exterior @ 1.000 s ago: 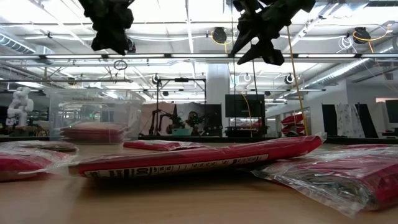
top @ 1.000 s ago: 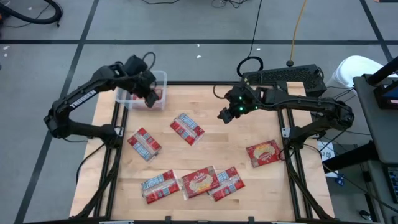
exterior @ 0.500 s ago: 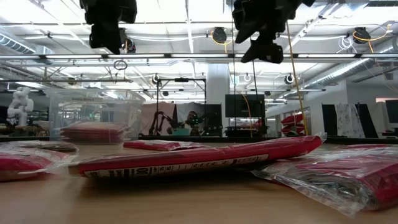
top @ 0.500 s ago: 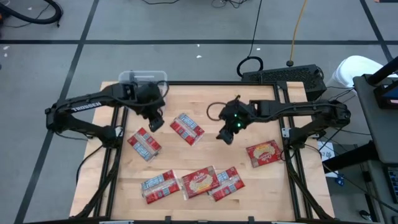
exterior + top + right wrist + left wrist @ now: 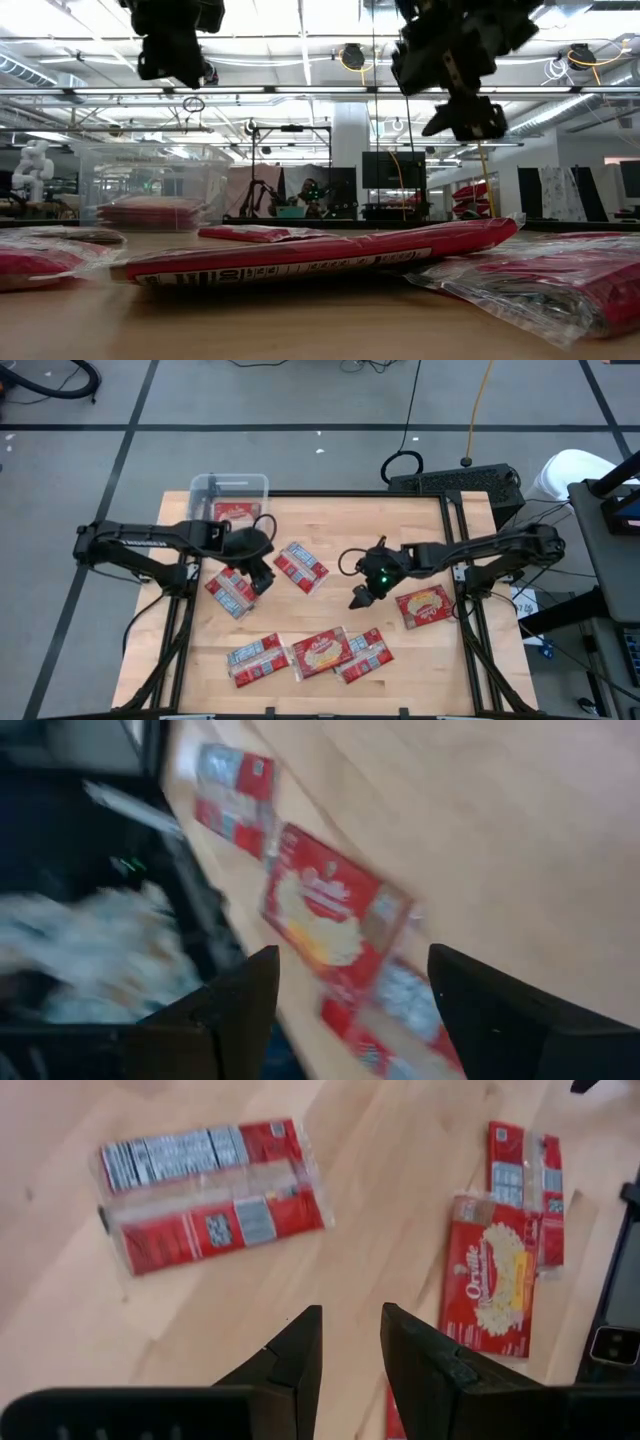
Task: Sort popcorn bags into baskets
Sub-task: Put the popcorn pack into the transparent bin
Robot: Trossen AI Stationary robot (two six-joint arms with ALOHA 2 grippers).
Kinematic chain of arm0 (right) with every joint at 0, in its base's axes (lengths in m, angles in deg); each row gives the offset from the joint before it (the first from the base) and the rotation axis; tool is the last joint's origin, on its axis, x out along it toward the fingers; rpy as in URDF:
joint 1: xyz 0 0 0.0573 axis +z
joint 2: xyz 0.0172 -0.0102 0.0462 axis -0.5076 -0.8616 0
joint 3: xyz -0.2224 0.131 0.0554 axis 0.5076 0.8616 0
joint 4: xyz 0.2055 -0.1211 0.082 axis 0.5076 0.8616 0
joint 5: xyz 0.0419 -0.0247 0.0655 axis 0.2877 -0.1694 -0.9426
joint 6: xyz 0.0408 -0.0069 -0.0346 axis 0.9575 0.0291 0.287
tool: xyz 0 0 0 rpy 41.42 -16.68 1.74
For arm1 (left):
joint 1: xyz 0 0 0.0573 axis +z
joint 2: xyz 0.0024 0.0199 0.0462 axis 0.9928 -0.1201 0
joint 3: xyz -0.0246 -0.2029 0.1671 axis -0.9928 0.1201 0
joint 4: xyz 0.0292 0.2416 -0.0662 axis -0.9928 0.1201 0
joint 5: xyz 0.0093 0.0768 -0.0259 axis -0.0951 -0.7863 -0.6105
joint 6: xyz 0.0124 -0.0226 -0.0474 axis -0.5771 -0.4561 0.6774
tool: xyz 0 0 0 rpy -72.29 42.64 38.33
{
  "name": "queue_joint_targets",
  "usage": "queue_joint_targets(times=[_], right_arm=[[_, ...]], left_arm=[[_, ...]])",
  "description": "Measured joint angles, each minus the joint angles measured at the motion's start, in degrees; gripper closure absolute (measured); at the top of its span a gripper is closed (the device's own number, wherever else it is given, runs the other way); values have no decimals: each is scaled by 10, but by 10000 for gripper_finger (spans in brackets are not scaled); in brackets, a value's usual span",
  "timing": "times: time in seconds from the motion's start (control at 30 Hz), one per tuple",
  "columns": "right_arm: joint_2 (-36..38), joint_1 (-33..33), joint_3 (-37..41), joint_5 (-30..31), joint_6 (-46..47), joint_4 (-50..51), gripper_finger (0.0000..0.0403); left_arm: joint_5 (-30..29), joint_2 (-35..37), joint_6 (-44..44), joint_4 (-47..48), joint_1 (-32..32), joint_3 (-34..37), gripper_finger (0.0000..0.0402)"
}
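We are hovering the left gripper (image 5: pixel 262 582) above the table (image 5: pixel 400 530), empty, with its fingers (image 5: pixel 300 1360) parted by a narrow gap and nothing between them. Just beside it, on the side of the arm's own base, a popcorn bag (image 5: pixel 232 591) is lying with its silvery-white panel up; the next pick appears to be in the front row, by the right gripper. On the opposite side, near the gripper, a second bag (image 5: pixel 301 566) is lying with the same face up.

We are holding the right gripper (image 5: pixel 360 597) above the middle of the table, also empty, with its fingers (image 5: pixel 500 1010) spread wide. Near it, toward the right arm's base, one bag (image 5: pixel 426 605) is lying picture face up.

Farther from both grippers, toward the front edge, three bags are lying in a row: one panel-up (image 5: pixel 258 659), one picture-up (image 5: pixel 322 653) and one panel-up (image 5: pixel 364 654); the last two are overlapping or touching.

At the back left corner, the clear plastic basket (image 5: pixel 203 487) is holding at least one red bag (image 5: pixel 235 513); the low view shows a low red stack inside it, and we cannot count it.

We judge the task partly done: six bags are lying loose on the table, and only one basket is visible.
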Motion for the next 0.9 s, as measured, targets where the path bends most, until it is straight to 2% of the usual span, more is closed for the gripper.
queue_joint_targets(times=[0.1,0.17,0.33,0.67,0.9], right_arm=[[0,8,45,-19,81,-68,153],[0,17,61,-25,106,-76,150],[-21,48,72,-31,116,-84,137],[-146,73,72,-30,149,-253,125],[-213,76,72,-47,153,-312,126]], left_arm=[[-10,0,30,0,-31,10,293],[-25,0,50,0,-51,14,293],[-43,0,87,-7,-84,14,293],[-73,0,123,-57,-119,14,293],[-92,0,108,-50,-120,14,293]])
